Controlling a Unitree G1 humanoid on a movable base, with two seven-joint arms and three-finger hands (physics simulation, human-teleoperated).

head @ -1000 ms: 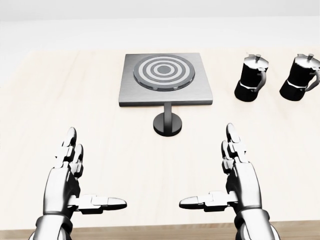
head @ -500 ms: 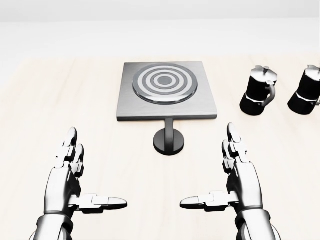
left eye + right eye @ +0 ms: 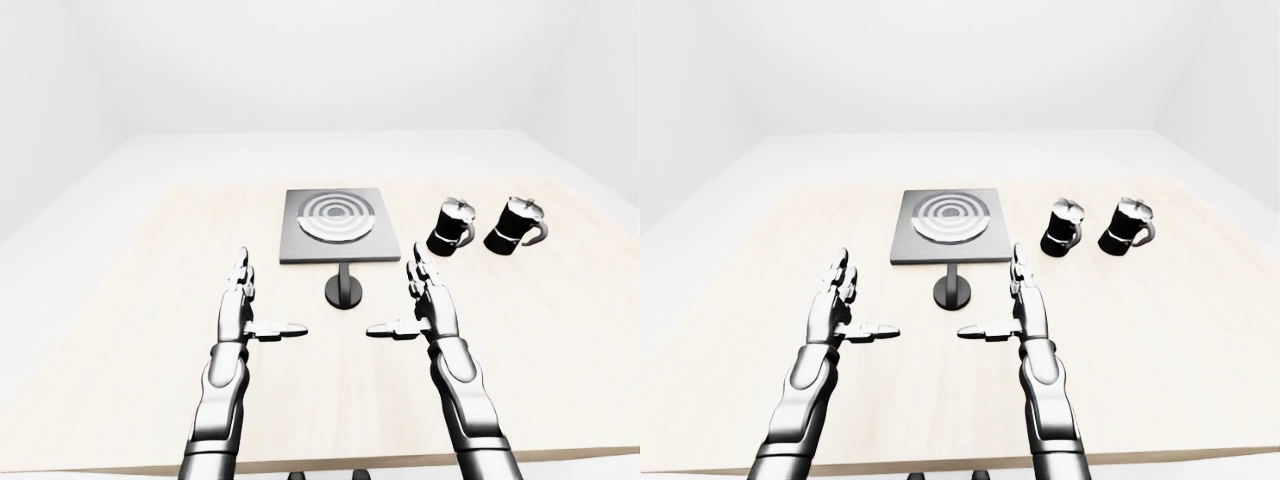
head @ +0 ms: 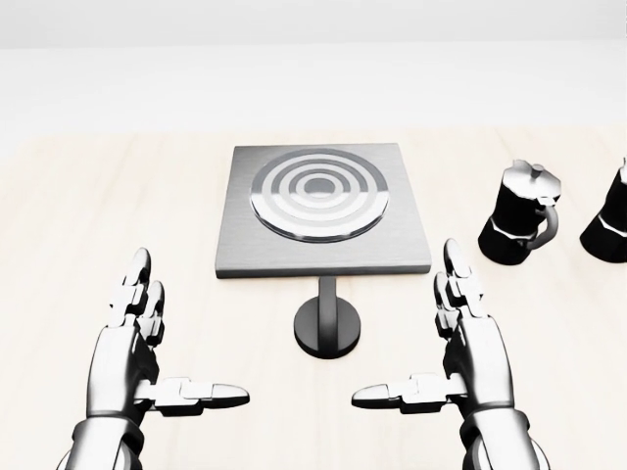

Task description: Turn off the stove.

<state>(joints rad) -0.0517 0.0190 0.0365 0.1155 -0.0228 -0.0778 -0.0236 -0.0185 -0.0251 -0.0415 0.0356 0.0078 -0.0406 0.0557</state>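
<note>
On the pale wooden table (image 4: pixel 88 215), toward the top centre of the head view, lies the stove (image 4: pixel 321 210), a square grey plate with a round burner of concentric light and dark rings. Just below its lower edge, joined by a short stem, sits a round black knob (image 4: pixel 327 326), resting on the tabletop.

Both hands hover low in the head view, palms turned toward each other, with the knob between them and a little higher in the picture. The left hand (image 4: pixel 127 357) has its fingers (image 4: pixel 137 284) stretched straight toward the top of the view and its thumb pointing right; it holds nothing. The right hand (image 4: pixel 475 357) mirrors it, fingers (image 4: pixel 458 279) extended upward, thumb pointing left, also spread wide and grasping nothing. Neither hand touches the knob or the stove: the knob sits in the gap between the two thumbs' tips and above them, clearly apart from both. The right fingertips come near the stove's lower right corner in the head view, though the eye views show them short of it.

To the right of the stove stand two black moka pots with silver lids, the nearer pot (image 3: pixel 450 227) and the farther pot (image 3: pixel 512 225), side by side and well apart from the right hand.
</note>
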